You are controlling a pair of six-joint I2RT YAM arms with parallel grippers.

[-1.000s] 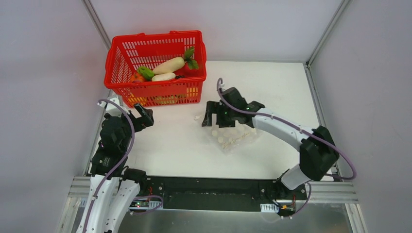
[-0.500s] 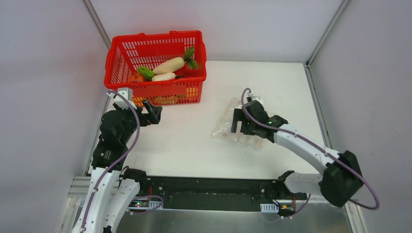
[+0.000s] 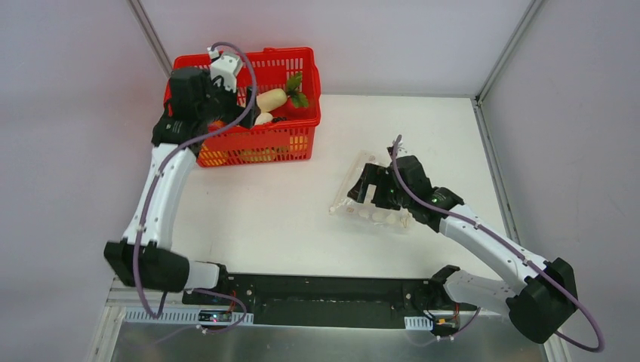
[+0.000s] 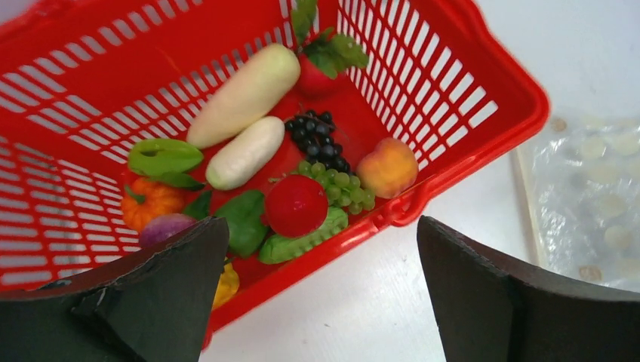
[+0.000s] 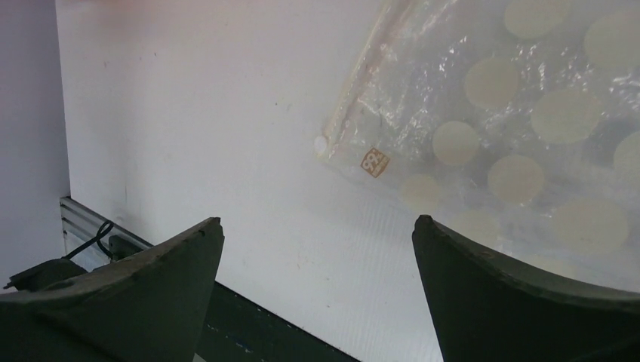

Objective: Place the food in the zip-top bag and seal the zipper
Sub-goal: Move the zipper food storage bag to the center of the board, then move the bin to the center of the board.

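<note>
**Left arm.** One second earlier this arm is folded near its base, short of the red basket (image 4: 483, 113). It now reaches out over the basket. The left gripper (image 4: 321, 226) hovers above the contents with its jaws spread wide and nothing between them. Below it lie the red round fruit (image 4: 296, 205), the green grapes (image 4: 340, 185) and the peach (image 4: 387, 167) (the two white radishes (image 4: 241, 94) next to them are not for packing).

**Right arm.** Over the same second the zip-top bag (image 5: 528, 136) stays flat on the table (image 3: 272, 219). It lies well apart from the basket, on its right. The right gripper (image 5: 317, 220) hangs just above the bag, jaws wide apart, holding nothing. The zipper (image 5: 359, 75) runs along the bag edge that faces the basket. The views do not show whether it is open or closed.

**Task status.** No food is in the bag. The change suggests that bag positioning is finished and the first pick is starting. The next move is probably a descent of the left gripper onto one fruit. Nothing holds the flat bag, so its mouth will likely need to be held open before anything goes in.
</note>
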